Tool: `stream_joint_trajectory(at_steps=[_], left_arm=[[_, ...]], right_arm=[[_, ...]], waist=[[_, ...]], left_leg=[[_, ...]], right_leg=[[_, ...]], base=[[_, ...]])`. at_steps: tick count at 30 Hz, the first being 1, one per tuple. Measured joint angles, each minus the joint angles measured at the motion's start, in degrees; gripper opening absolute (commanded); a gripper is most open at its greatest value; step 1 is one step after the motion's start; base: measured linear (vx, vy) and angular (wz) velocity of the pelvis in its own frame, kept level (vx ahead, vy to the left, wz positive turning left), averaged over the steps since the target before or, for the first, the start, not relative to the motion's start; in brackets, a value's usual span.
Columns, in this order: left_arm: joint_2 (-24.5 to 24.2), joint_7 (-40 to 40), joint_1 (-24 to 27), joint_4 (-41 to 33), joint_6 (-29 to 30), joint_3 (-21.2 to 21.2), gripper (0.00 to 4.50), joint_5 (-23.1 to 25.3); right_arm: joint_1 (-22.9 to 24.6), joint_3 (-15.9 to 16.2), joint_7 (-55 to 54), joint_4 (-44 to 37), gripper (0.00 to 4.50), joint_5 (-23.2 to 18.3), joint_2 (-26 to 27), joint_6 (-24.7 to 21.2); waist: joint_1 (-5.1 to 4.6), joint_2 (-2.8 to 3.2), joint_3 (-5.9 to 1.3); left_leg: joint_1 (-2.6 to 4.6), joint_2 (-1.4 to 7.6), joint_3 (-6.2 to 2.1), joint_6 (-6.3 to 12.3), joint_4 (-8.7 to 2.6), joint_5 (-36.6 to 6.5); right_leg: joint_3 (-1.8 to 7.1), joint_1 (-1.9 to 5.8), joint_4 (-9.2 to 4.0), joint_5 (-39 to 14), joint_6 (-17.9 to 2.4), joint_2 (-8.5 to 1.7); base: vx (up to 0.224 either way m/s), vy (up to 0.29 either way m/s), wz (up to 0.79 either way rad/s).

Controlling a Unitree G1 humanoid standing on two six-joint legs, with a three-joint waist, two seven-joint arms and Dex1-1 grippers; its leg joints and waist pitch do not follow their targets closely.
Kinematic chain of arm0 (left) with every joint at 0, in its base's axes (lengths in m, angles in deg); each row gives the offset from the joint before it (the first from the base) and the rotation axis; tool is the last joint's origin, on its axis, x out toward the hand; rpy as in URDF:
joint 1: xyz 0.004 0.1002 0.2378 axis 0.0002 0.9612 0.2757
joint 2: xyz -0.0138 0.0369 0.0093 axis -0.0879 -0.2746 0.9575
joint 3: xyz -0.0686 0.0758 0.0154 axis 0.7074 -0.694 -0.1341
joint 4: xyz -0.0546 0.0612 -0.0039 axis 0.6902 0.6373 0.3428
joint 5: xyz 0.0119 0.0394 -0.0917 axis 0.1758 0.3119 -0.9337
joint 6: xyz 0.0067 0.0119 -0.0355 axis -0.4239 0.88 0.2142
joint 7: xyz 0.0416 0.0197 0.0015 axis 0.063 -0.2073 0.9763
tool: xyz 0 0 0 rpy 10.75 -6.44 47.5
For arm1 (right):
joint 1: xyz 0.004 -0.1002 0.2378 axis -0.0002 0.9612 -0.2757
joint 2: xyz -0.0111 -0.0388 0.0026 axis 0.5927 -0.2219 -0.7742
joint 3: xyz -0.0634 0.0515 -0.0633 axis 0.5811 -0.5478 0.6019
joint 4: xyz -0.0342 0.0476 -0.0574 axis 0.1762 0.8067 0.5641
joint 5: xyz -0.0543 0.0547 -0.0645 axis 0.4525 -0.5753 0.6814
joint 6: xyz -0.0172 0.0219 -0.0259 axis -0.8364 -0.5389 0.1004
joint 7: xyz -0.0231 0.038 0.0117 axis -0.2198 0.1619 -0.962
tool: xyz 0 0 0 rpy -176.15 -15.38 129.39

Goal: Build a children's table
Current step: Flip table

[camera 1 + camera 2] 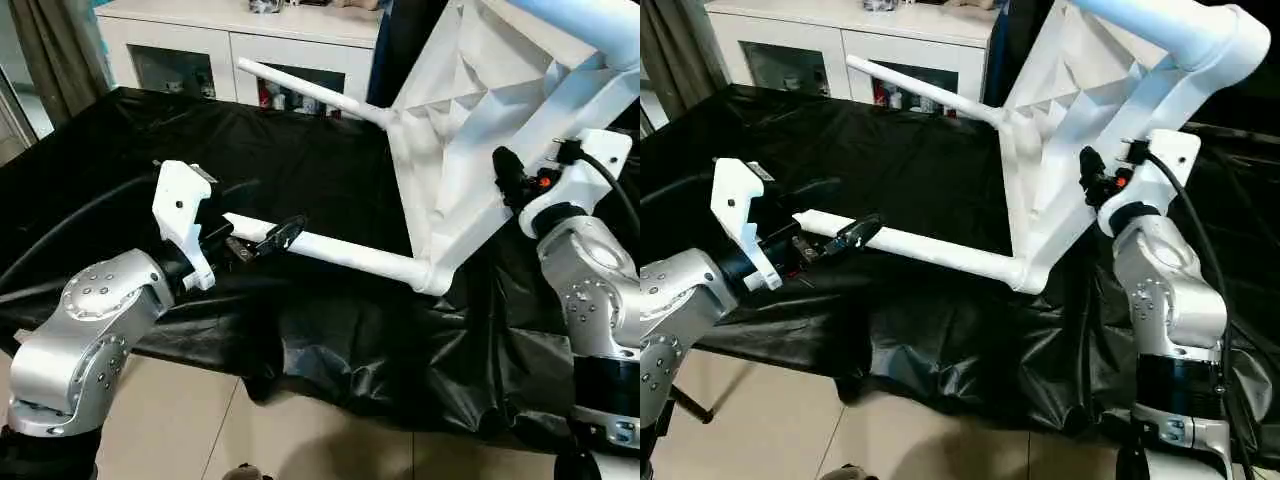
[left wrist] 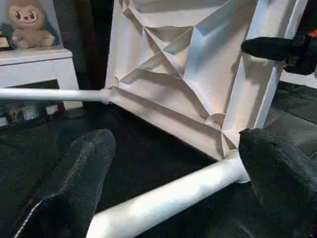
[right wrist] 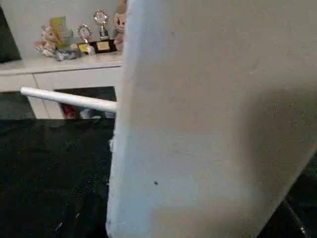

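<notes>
My left gripper [image 1: 262, 238] stood with its two black fingers spread wide to either side of a leg [image 1: 340, 255], near that tube's free end and not closed on it, by the work table's [image 1: 330, 170] near edge. My right gripper [image 1: 512, 178] pressed against the tilted tabletop [image 1: 470, 120] towards the table's right edge; whether it was clamped there I could not tell (its own wrist camera saw mostly a white surface). The tabletop stood propped on edge, ribbed underside facing my left arm, with the near leg seated in its lower corner socket [image 1: 432, 276] and a second leg [image 1: 310, 92] jutting from the far corner towards the white cabinet [image 1: 240, 40]. I judged the plastic light and fairly stiff, but smooth enough to slip between the pads. The tapered tube looked best taken close to the socket, where it was thicker; the tabletop by a rib or rim.
</notes>
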Motion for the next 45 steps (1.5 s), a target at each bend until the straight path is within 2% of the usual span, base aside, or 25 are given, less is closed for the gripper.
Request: stream_joint_trajectory(at_steps=[6, 10, 14, 15, 17, 19, 21, 22, 23, 26, 34, 39, 45], left_arm=[[-1.76, -0.1, -0.71, 0.68, -0.73, -2.21, 4.5, 2.24], [-1.77, -0.14, -1.67, 1.52, -1.25, -3.94, 4.5, 4.03], [-3.22, -0.19, -3.29, 2.96, -4.56, -6.25, 4.5, 8.22], [-3.72, -0.28, -3.31, 3.38, -5.71, -7.19, 4.5, 9.32], [-3.82, -0.23, -3.57, 4.73, -8.76, -9.08, 4.5, 11.89], [-4.05, -0.22, -4.24, 5.69, -11.47, -10.68, 4.5, 14.26], [-4.05, -0.32, -5.23, 6.26, -17.44, -12.28, 4.5, 17.61], [-4.06, -0.36, -5.23, 6.37, -19.38, -12.6, 4.5, 18.51], [-4.04, -0.33, -5.23, 6.7, -21.22, -12.79, 4.5, 19.3], [-3.63, 0.07, -5.23, 7.24, -25.73, -12.84, 4.5, 20.99], [-3.68, 2.38, -9.55, 8.98, -38.65, -12.35, 4.5, 25.66], [-4.37, 5.1, -8.59, 11.02, -42.67, -12.2, 4.5, 30.83], [-4.51, 10.32, -8.48, 14.3, -46.89, -12.02, 4.5, 37.08]], right_arm=[[1.09, 6.03, -1.06, -3.13, 1.93, 6.42, -0.79, 0.41], [1.26, 7.73, -1.68, -3.63, 1.92, 8.27, -0.01, 0.39], [1.41, 9.91, -2.39, -3.6, 1.91, 10.31, 0.5, 0.7], [1.59, 10.73, -2.38, -3.35, 1.91, 11.05, 0.51, 1.38], [1.9, 11.83, -2.26, -2.29, 2.47, 12.61, 0.81, 3.68], [2.05, 12.45, -2.07, -0.94, 2.61, 13.68, 1.1, 5.08], [3.54, 14.82, -1.29, 5.91, 2.79, 15.19, 2.16, 5.8], [4.27, 15.5, -1.02, 8.15, 2.79, 15.29, 2.77, 6.12], [4.69, 15.9, -0.66, 9.83, 2.79, 15.39, 3.34, 6.95], [4.6, 17.12, 1.3, 12.61, 2.79, 16.21, 3.08, 9.31], [2.24, 16.79, 3.08, 19.79, 2.79, 17.16, 3.47, 17.5], [2.22, 16.26, 2.2, 21.22, 2.79, 18.09, 4.22, 23.79], [0.29, 14.7, 0.69, 20.52, 2.79, 18.82, 5.07, 29.97]], waist=[[-0.64, -0.26, -0.11], [-0.74, -0.44, -0.19], [-0.91, -0.75, -0.39], [-0.91, -0.82, -0.44], [-0.94, -0.96, -0.54], [-0.98, -1.15, -0.65], [-1.45, -1.45, -0.65], [-1.66, -1.28, -0.5], [-1.94, -0.86, -0.22], [-2.16, -0.83, -0.12], [-2.26, -0.8, -0.05], [-2.23, -0.62, 0.27], [-2.11, -0.61, 0.28]], left_leg=[[0.01, 0.0, -0.04, -0.01, 0.0, 0.0], [0.04, 0.0, -0.09, -0.01, 0.0, -0.01], [0.08, -0.01, -0.1, -0.01, -0.04, -0.01], [0.08, -0.01, -0.12, -0.01, -0.05, -0.01], [0.08, -0.01, -0.11, -0.01, -0.07, -0.02], [0.11, -0.01, -0.12, -0.01, -0.09, -0.02], [0.08, -0.01, -0.25, -0.01, -0.1, -0.02], [-0.07, -0.03, -0.24, -0.01, -0.09, -0.02], [-0.38, -0.1, -0.23, -0.01, -0.09, -0.02], [-0.64, -0.04, -0.16, -0.02, -0.02, 0.0], [-0.57, 0.03, -0.1, -0.04, -0.15, 0.01], [-0.69, 0.02, -0.02, -0.04, -0.14, 0.01], [-0.92, 0.04, -0.02, -0.03, -0.12, 0.02]], right_leg=[[0.0, 0.01, -0.01, -0.04, 0.07, 0.01], [-0.01, -0.2, -0.15, -0.04, 0.08, 0.04], [0.0, -0.19, -0.21, -0.04, 0.08, 0.05], [-0.01, -0.19, -0.24, -0.04, 0.08, 0.05], [0.0, -0.18, -0.28, -0.04, 0.08, 0.06], [-0.01, -0.18, -0.29, -0.04, 0.08, 0.06], [-0.06, -0.21, -0.37, -0.04, 0.08, 0.1], [-0.03, -0.17, -0.41, -0.04, 0.08, 0.08], [0.0, -0.35, -0.42, -0.02, 0.07, 0.02], [0.04, -0.68, -0.38, 0.67, 0.13, 0.04], [0.07, -0.82, -0.38, 0.7, 0.08, 0.13], [0.13, -0.97, -0.38, 0.78, -0.06, 0.12], [0.1, -1.2, -0.31, 0.89, -0.26, 0.13]], base=[[0.0, 0.0, 0.0], [0.0, 0.0, 0.0], [0.0, 0.0, 0.0], [0.0, 0.0, 0.0], [0.0, 0.0, 0.0], [0.0, 0.0, 0.0], [0.0, 0.0, 0.0], [0.0, 0.0, 0.0], [0.0, 0.0, 0.0], [0.0, 0.0, 0.0], [0.0, 0.0, 0.0], [0.0, 0.0, 0.0], [0.0, 0.0, 0.0]])
